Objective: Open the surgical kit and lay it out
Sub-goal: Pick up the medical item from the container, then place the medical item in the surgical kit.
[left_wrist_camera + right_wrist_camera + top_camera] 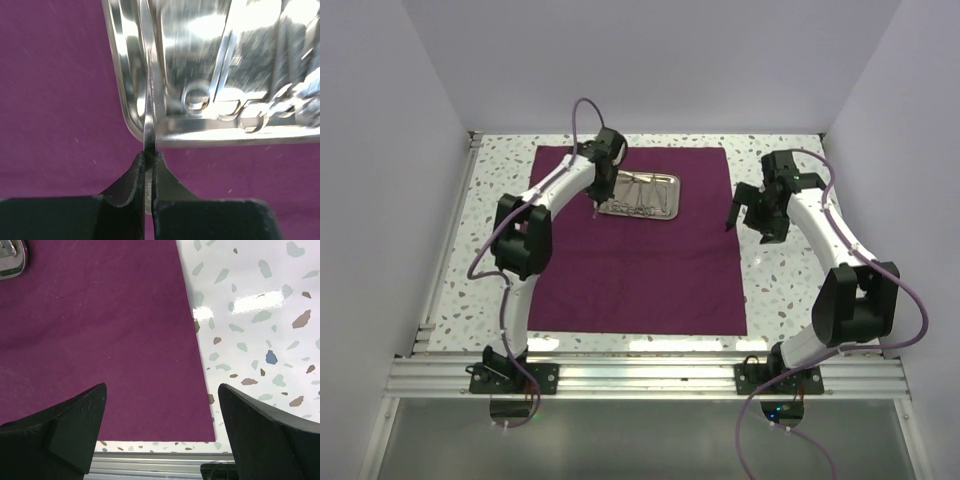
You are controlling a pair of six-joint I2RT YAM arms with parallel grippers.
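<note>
The plum cloth wrap (640, 270) lies spread flat on the table. The shiny steel tray (642, 195) sits on its far middle, with ring-handled instruments (200, 97) lying inside. My left gripper (597, 195) hangs over the tray's left end. In the left wrist view it (149, 156) is shut on a slim silver instrument, apparently the tweezers (149, 100), whose blade stands on edge over the tray rim (225, 136). My right gripper (748, 215) is open and empty above the cloth's right edge (100, 315). A tray corner (10, 265) shows at the top left of the right wrist view.
The speckled white tabletop (790, 290) borders the cloth on all sides. White walls enclose the left, back and right. An aluminium rail (650, 375) runs along the near edge by the arm bases.
</note>
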